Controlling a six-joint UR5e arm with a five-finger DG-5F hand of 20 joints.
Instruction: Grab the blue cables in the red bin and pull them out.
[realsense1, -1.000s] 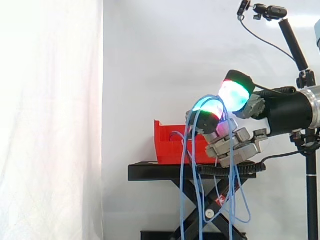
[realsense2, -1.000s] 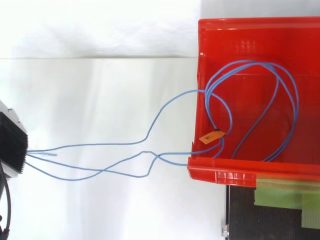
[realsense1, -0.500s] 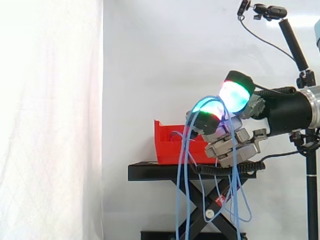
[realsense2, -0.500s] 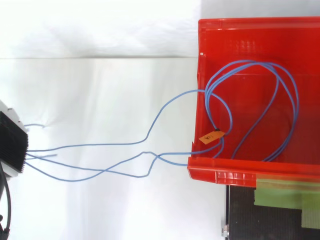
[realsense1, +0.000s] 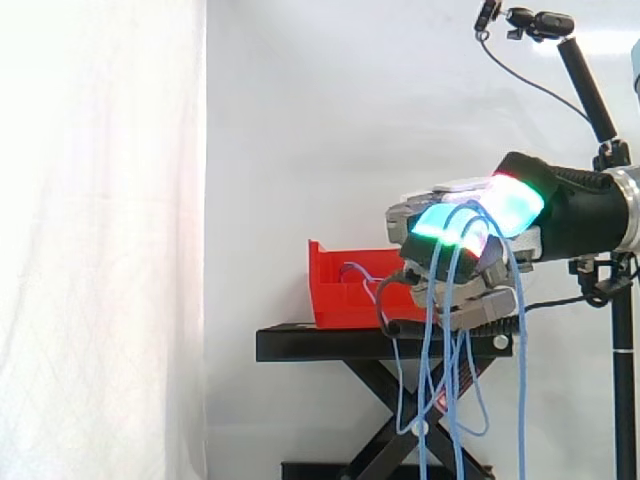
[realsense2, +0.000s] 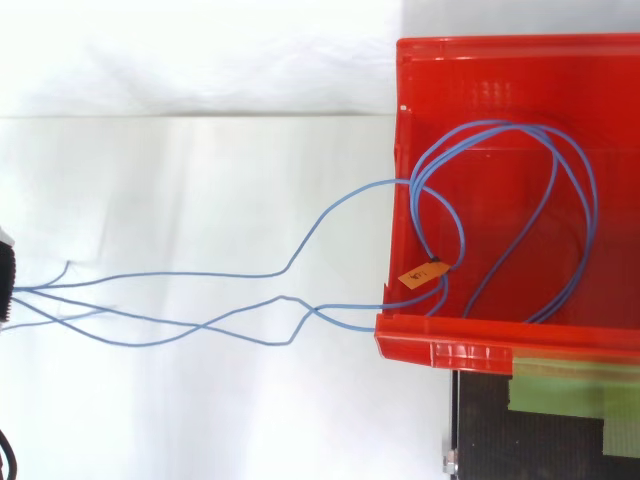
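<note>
Blue cables (realsense2: 200, 273) run off-frame at 9 o'clock from red bin (realsense2: 500, 50). Hand (realsense1: 440, 222), at bin's 9 o'clock, has its fingers curled round them.

Side camera sitting beside work, roughly level with red bin (realsense1: 345, 300), facing across it toward white curtain (realsense1: 100, 250). Standing well back: taking in black stand (realsense1: 320, 343), top and legs, with hand (realsense1: 470, 225) showing above stand's right edge. Top camera looking straight down, sitting nearer, cropping bin at right frame edge, catching strip of stand along bottom. Views sharing bin wall facing hand and blue cables (realsense2: 250, 272) crossing it. Directions running mirrored: hand lying right in side view, at left edge in top view.
</note>
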